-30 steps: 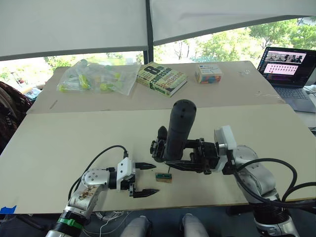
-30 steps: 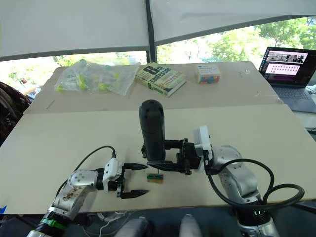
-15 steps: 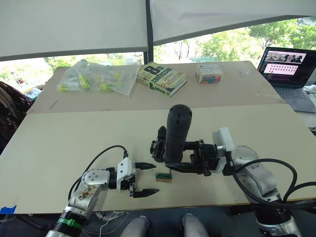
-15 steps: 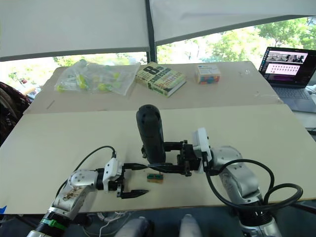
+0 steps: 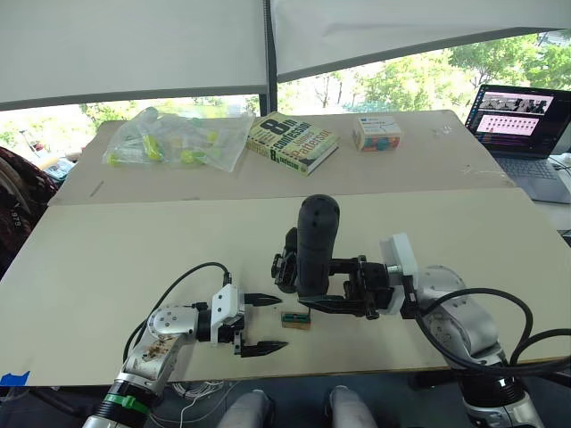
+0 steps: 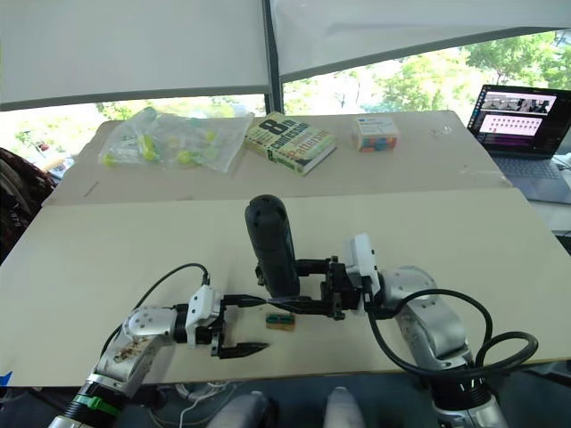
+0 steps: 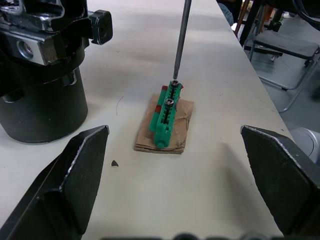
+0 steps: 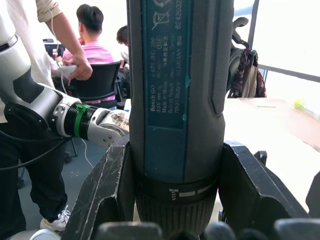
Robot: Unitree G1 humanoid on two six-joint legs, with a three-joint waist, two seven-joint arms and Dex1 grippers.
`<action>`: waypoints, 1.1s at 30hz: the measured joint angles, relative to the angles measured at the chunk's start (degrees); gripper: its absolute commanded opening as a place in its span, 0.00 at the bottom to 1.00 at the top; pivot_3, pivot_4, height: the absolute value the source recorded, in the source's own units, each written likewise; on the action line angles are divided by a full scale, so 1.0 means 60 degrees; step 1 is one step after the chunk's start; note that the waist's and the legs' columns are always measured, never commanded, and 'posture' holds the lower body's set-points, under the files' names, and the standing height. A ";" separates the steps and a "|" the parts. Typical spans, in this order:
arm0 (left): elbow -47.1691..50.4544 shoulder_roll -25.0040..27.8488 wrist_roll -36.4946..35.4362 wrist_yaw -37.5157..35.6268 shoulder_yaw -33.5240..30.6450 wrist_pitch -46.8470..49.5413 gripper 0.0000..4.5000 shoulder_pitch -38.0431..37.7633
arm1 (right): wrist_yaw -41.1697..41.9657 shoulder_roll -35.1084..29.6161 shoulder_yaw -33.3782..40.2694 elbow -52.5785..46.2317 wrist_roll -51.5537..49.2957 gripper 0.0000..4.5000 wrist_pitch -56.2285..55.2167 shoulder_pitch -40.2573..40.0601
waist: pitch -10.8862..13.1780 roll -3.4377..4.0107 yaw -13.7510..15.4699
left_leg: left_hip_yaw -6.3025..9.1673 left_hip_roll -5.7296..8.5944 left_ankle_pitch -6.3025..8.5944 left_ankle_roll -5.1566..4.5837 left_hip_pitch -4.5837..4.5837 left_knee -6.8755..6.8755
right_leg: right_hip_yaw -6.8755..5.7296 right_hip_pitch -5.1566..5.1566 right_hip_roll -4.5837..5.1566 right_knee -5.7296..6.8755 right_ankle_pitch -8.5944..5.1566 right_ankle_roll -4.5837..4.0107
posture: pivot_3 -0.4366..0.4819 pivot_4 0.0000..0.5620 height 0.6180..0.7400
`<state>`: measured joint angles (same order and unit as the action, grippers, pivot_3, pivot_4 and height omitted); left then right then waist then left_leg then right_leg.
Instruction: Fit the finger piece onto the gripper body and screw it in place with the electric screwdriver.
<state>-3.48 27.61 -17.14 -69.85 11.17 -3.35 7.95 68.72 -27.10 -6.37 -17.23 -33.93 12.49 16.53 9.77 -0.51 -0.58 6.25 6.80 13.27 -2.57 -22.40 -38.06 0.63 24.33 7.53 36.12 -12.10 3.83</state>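
At the left of the table (image 5: 98,259), the left gripper (image 5: 260,324) is seen lying low near the front edge with its two black fingers spread wide and nothing between them; it is held just beside a small green screw holder (image 7: 166,116) resting on a brown pad. Further right, the metal bit of the electric screwdriver (image 5: 314,239) is set down on a screw head at the far end of that holder, as is shown in the left wrist view; the tool is kept upright and is clamped around its lower barrel by the right gripper (image 6: 308,290), whose fingers are closed against both sides of it. Just behind the screwdriver, the gripper body (image 5: 287,261) is stood on the table, largely hidden by the tool; whether the finger piece has been fitted to it cannot be told. The task is judged to be at the screw pick-up stage; the carrying of a screw to the body and its driving home are taken to be left.
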 measured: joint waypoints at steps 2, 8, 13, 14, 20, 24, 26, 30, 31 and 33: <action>0.0005 0.0000 0.0000 0.0000 0.0000 0.0001 1.00 -0.0005 | 0.0006 0.0065 -0.0005 0.0027 0.0005 0.42 -0.0004 0.0000 | 0.0000 0.0000 0.0000 | 0.0000 0.0000 0.0000 0.0000 0.0000 0.0000 | 0.0000 0.0000 0.0000 0.0000 0.0000 0.0000 | 0.48 0.27 1.00; 0.0035 0.0001 -0.0002 0.0014 0.0000 0.0011 1.00 -0.0029 | 0.0065 0.0113 -0.0031 0.0063 0.0030 0.42 -0.0019 -0.0006 | 0.0000 0.0000 0.0000 | -0.0001 0.0000 0.0000 0.0000 0.0000 0.0000 | 0.0000 0.0000 0.0000 0.0000 0.0000 0.0000 | 0.48 0.27 1.00; 0.0046 0.0003 -0.0016 0.0026 -0.0001 0.0013 1.00 -0.0049 | 0.0167 0.0119 -0.0057 0.0092 0.0119 0.42 -0.0075 -0.0009 | 0.0000 0.0000 0.0000 | 0.0000 0.0000 0.0000 0.0000 0.0000 0.0000 | 0.0000 0.0000 0.0000 -0.0001 0.0000 0.0000 | 0.48 0.27 1.00; 0.0047 0.0003 -0.0020 0.0031 -0.0001 0.0013 1.00 -0.0054 | 0.0181 0.0120 -0.0057 0.0092 0.0160 0.42 -0.0091 -0.0009 | 0.0000 0.0000 0.0000 | 0.0000 0.0000 0.0000 0.0000 0.0000 0.0000 | 0.0001 -0.0001 0.0000 -0.0001 0.0000 0.0000 | 0.48 0.27 1.00; 0.0051 0.0005 -0.0044 0.0058 -0.0003 0.0013 1.00 -0.0077 | 0.0190 0.0123 -0.0076 0.0093 0.0196 0.42 -0.0101 -0.0043 | 0.0000 0.0000 0.0000 | 0.0000 -0.0001 0.0001 0.0000 0.0003 0.0001 | 0.0000 -0.0003 0.0000 -0.0001 0.0000 0.0000 | 0.48 0.27 1.00; 0.0051 0.0007 -0.0044 0.0066 -0.0004 0.0013 1.00 -0.0081 | 0.0143 0.0144 -0.0135 0.0092 0.0244 0.42 -0.0162 -0.0042 | 0.0000 0.0000 -0.0001 | 0.0000 -0.0002 0.0001 0.0000 0.0008 0.0003 | 0.0000 -0.0007 -0.0001 -0.0002 -0.0001 0.0001 | 0.48 0.27 1.00; 0.0051 0.0007 -0.0044 0.0068 -0.0004 0.0013 1.00 -0.0082 | 0.0129 0.0149 -0.0143 0.0092 0.0262 0.42 -0.0182 -0.0041 | 0.0000 0.0000 -0.0001 | 0.0000 -0.0002 0.0001 0.0000 0.0009 0.0003 | 0.0000 -0.0008 -0.0001 -0.0003 -0.0001 0.0001 | 0.48 0.27 1.00; 0.0051 0.0007 -0.0044 0.0068 -0.0005 0.0013 1.00 -0.0082 | 0.0083 0.0176 -0.0144 0.0092 0.0260 0.42 -0.0181 -0.0041 | 0.0000 0.0000 -0.0001 | 0.0000 -0.0003 0.0001 0.0000 0.0009 0.0003 | 0.0000 -0.0007 -0.0001 -0.0003 -0.0001 0.0001 | 0.48 0.27 1.00; 0.0051 0.0007 -0.0045 0.0069 -0.0005 0.0013 1.00 -0.0082 | 0.0077 0.0176 -0.0144 0.0092 0.0258 0.42 -0.0181 -0.0041 | 0.0000 0.0000 -0.0001 | 0.0000 -0.0003 0.0001 0.0000 0.0009 0.0003 | 0.0001 -0.0008 -0.0001 -0.0003 -0.0001 0.0001 | 0.48 0.27 1.00; 0.0050 0.0007 -0.0046 0.0070 -0.0005 0.0013 1.00 -0.0082 | 0.0062 0.0176 -0.0144 0.0092 0.0257 0.42 -0.0181 -0.0041 | 0.0000 0.0000 -0.0001 | 0.0000 -0.0003 0.0001 0.0000 0.0009 0.0003 | 0.0000 -0.0008 -0.0002 -0.0003 0.0000 0.0001 | 0.48 0.27 1.00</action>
<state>-3.18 27.65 -17.41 -69.44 11.14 -3.28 7.45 69.09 -26.04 -7.23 -16.68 -32.39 11.40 16.28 9.77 -0.51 -0.59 6.25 6.78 13.28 -2.57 -22.34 -38.04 0.63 24.29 7.52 36.10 -12.11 3.84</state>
